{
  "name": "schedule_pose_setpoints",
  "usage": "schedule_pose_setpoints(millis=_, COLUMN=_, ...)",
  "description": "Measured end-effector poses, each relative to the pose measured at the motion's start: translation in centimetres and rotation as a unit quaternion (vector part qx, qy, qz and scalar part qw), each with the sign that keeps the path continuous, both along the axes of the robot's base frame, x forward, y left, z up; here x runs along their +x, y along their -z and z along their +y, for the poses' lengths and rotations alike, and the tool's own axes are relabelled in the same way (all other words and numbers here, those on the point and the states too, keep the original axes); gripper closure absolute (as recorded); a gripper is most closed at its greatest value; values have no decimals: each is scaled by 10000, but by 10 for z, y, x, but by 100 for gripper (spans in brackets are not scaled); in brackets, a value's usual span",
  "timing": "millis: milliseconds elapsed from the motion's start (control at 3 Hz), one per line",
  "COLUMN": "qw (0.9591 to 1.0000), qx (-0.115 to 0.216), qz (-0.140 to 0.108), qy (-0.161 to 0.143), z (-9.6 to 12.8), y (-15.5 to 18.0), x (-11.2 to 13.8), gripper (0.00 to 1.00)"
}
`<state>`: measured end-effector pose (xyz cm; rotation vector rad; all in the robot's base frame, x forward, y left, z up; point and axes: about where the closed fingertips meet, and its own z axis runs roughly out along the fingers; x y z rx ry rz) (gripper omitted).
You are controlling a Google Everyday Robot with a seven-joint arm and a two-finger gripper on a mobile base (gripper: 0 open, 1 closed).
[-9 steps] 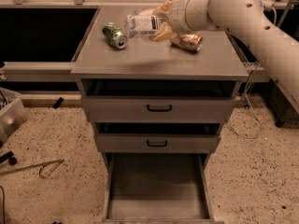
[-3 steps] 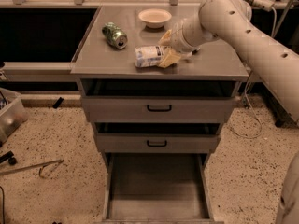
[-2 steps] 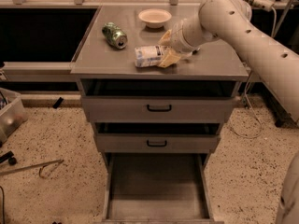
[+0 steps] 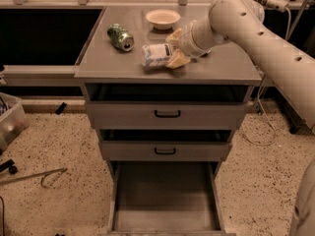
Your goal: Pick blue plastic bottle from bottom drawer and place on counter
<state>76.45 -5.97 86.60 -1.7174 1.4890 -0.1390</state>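
Observation:
The blue plastic bottle [image 4: 156,55] lies on its side on the counter [image 4: 106,65], near the front middle. My gripper [image 4: 175,48] reaches in from the right, low over the counter, with its fingers on either side of the bottle's right end, opened wide. The bottom drawer [image 4: 165,200] is pulled open below and its floor is bare.
A green soda can [image 4: 121,37] lies on the counter to the left of the bottle. A small pale bowl [image 4: 163,17] stands behind it. Two shut drawers with black handles [image 4: 167,114] sit above the open one. A bin [image 4: 9,122] and tools lie on the floor at left.
Three seconds ago the bottle was held above the back of the counter. It came down to the front middle; over the last second my gripper has opened.

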Motion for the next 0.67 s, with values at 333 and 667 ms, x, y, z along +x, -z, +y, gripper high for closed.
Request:
schedule_pose_setpoints(millis=333, qw=10000, qx=0, qz=0, qy=0, z=0, y=0, x=0, gripper=0)
schedule_pose_setpoints(millis=667, qw=10000, qx=0, qz=0, qy=0, z=0, y=0, x=0, gripper=0)
